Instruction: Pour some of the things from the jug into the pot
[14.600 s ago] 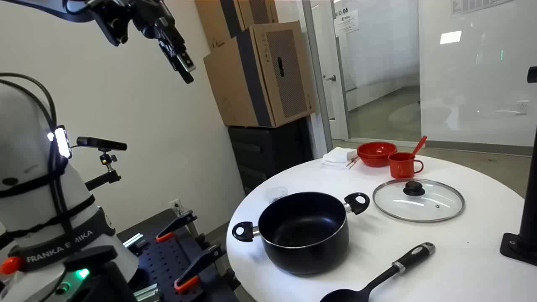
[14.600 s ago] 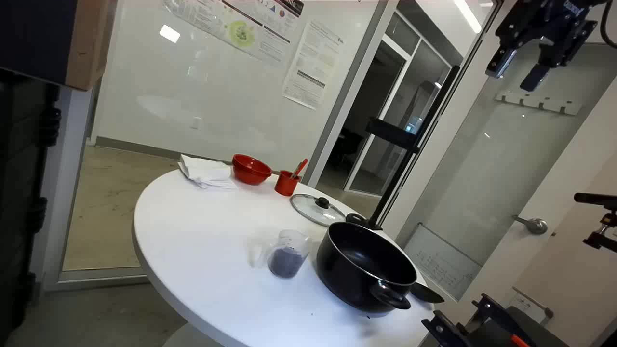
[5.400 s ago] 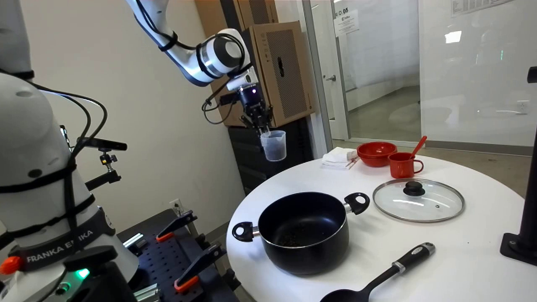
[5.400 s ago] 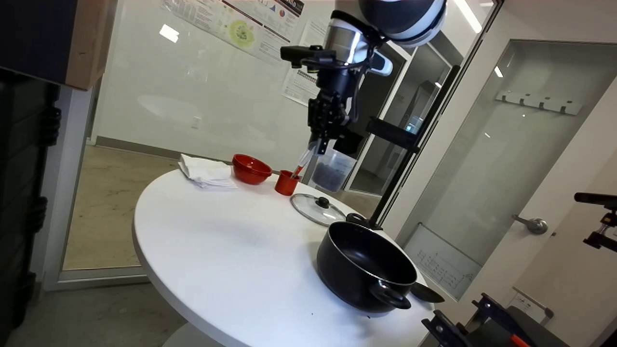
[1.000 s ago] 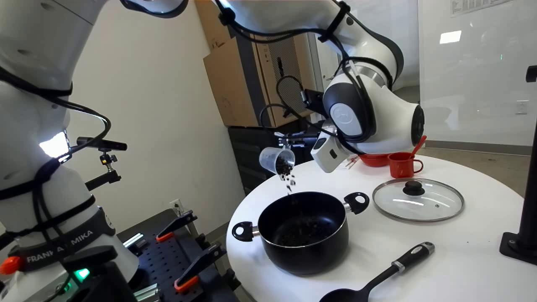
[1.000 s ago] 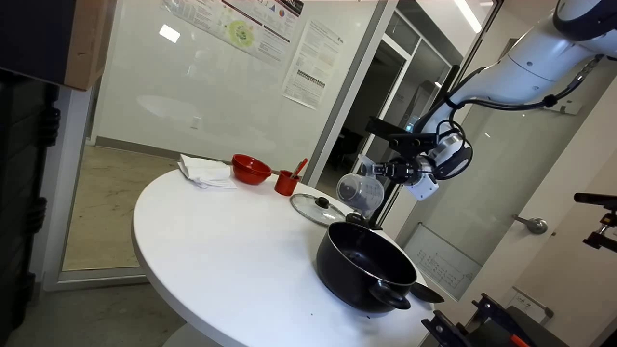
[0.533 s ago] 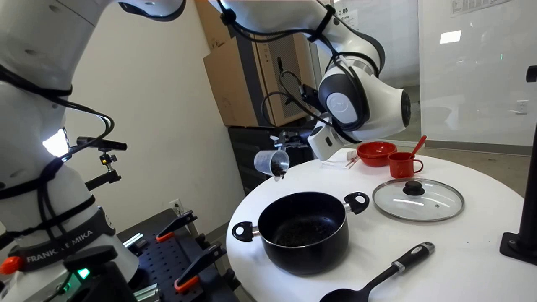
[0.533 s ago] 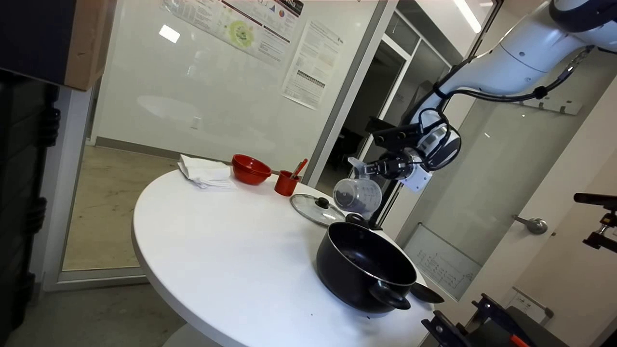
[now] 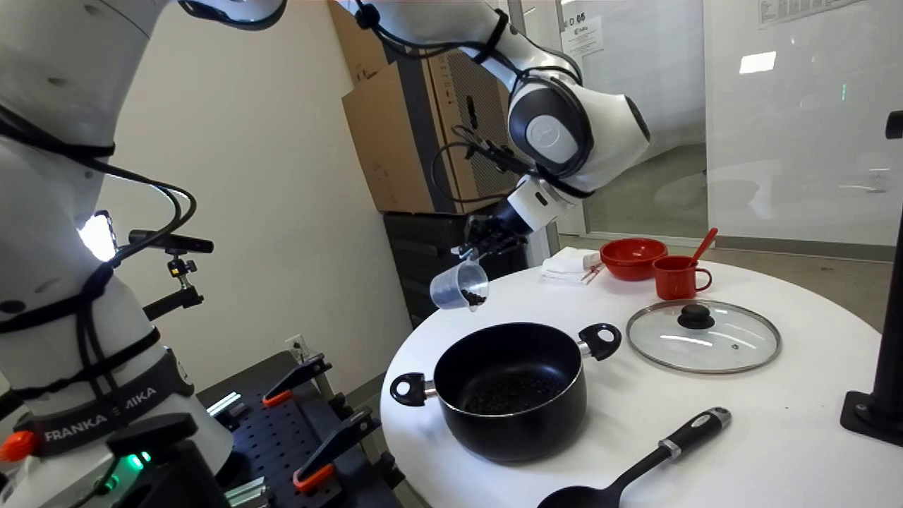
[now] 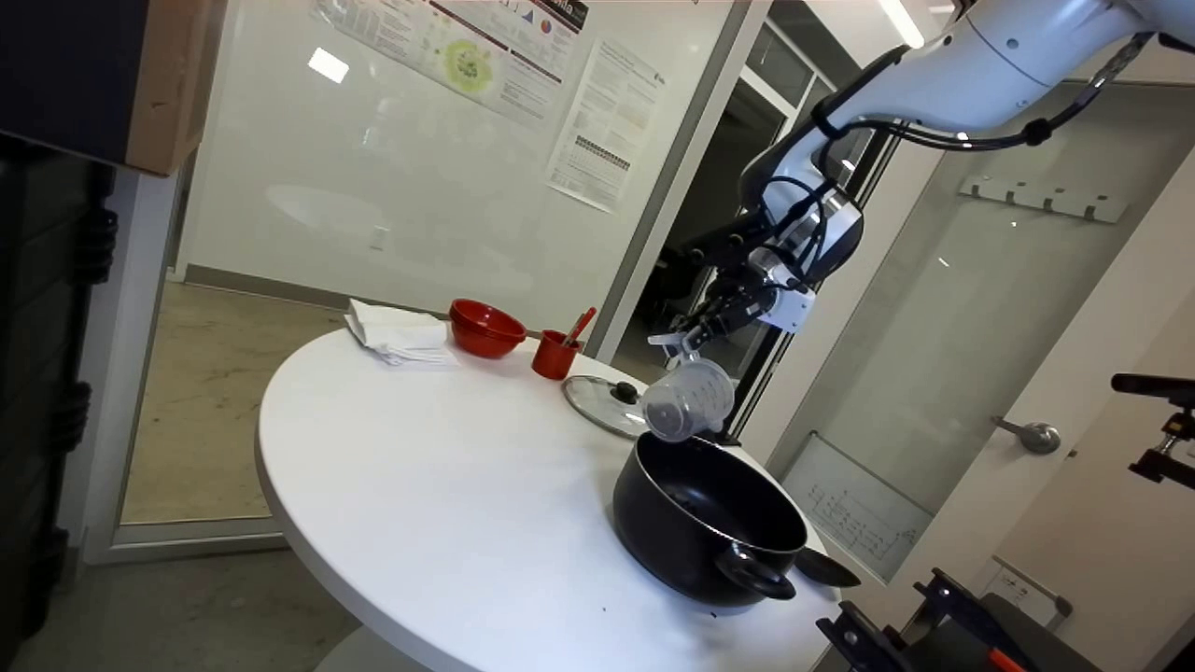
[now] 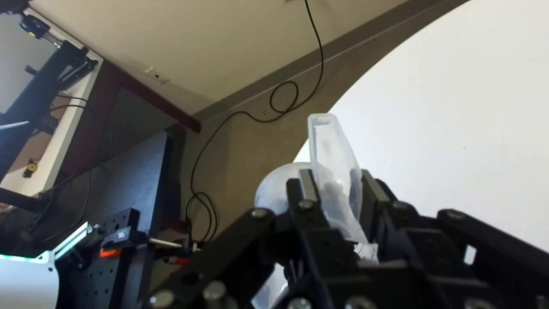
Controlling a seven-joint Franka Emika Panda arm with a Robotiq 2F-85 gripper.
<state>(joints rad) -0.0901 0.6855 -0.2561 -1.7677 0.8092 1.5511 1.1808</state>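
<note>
In both exterior views the translucent jug (image 9: 446, 289) hangs tilted on its side above the near-wall rim area of the black pot (image 9: 511, 432), its mouth toward the pot. Dark pieces (image 9: 473, 298) lie inside the jug by its lip, and no stream falls from it. More dark pieces (image 9: 509, 395) cover part of the pot's floor. My gripper (image 11: 336, 189) is shut on the jug's handle (image 11: 328, 146), one finger on each side, as the wrist view shows. That view hides most of the jug's body behind the fingers. The pot (image 10: 667, 541) stands upright on the table.
On the white table (image 9: 776, 437) lie a glass lid (image 9: 705, 339) and a black ladle (image 9: 635, 469). Farther back are red bowls (image 9: 633, 258), a red mug (image 9: 675, 279) and a white cloth (image 9: 566, 264). A black post (image 9: 885, 317) rises at the table's edge.
A second ago pieces were falling from the jug into the pot; now none fall. The jug has rolled partly back toward upright, and the arm has swung with it. The grip is unchanged.
</note>
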